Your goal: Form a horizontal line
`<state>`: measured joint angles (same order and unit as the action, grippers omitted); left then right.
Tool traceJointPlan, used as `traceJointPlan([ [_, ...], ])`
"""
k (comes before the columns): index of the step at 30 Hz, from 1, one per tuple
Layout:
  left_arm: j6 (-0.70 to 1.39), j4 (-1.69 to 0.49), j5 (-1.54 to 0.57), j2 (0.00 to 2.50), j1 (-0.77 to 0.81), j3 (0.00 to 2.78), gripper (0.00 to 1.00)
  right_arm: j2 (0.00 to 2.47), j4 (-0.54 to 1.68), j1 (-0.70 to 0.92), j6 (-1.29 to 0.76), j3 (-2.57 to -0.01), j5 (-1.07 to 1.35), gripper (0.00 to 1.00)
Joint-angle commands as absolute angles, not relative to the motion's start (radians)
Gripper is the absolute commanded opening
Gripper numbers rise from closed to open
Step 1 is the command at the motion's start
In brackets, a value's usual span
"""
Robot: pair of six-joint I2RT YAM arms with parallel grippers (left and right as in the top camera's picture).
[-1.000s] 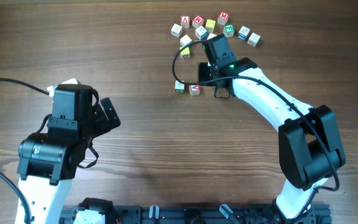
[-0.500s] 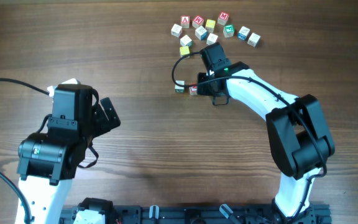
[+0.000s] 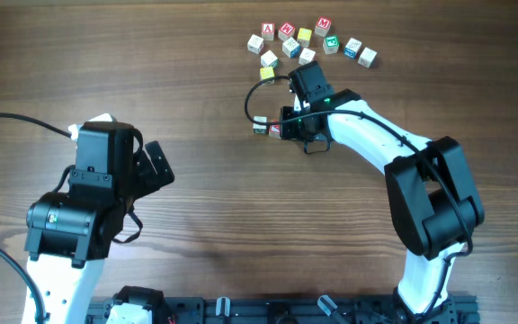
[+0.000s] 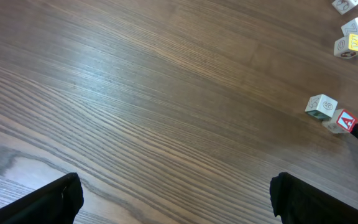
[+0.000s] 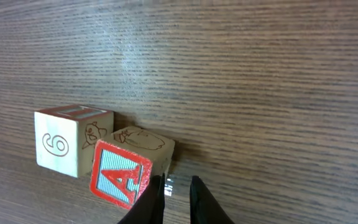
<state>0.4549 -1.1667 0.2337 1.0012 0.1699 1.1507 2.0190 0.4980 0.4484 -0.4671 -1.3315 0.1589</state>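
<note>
A pale cube with green marks (image 3: 260, 126) and a pale cube with a red letter A (image 3: 275, 130) sit side by side, touching, left of my right gripper (image 3: 288, 126). In the right wrist view the green-marked cube (image 5: 58, 144) shows a 6 and the red A cube (image 5: 122, 174) leans against it. My right gripper (image 5: 174, 194) is slightly open and empty, its left finger against the A cube's side. A yellow cube (image 3: 267, 73) lies farther back at the cluster's edge. My left gripper (image 4: 179, 199) is open and empty, far to the left (image 3: 156, 166).
Several more letter cubes (image 3: 305, 36) lie scattered at the back of the wooden table (image 3: 205, 198), behind the right arm. The left wrist view shows the two cubes (image 4: 329, 113) and the yellow one (image 4: 355, 42) at its right edge.
My right gripper has moved left and pushed the red A cube left until it touches the green-marked cube. The left arm has not moved.
</note>
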Motion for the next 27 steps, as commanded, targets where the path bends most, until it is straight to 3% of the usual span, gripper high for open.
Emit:
traceJointPlan([
  [1, 0.464, -1.165, 0.228, 0.998, 0.165, 1.150, 1.00, 2.036, 0.493, 0.451, -0.471, -1.326, 0.154, 0.14],
  [27, 0.464, -1.165, 0.228, 0.998, 0.165, 1.150, 1.00, 2.036, 0.456, 0.450, -0.474, -1.326, 0.106, 0.13],
])
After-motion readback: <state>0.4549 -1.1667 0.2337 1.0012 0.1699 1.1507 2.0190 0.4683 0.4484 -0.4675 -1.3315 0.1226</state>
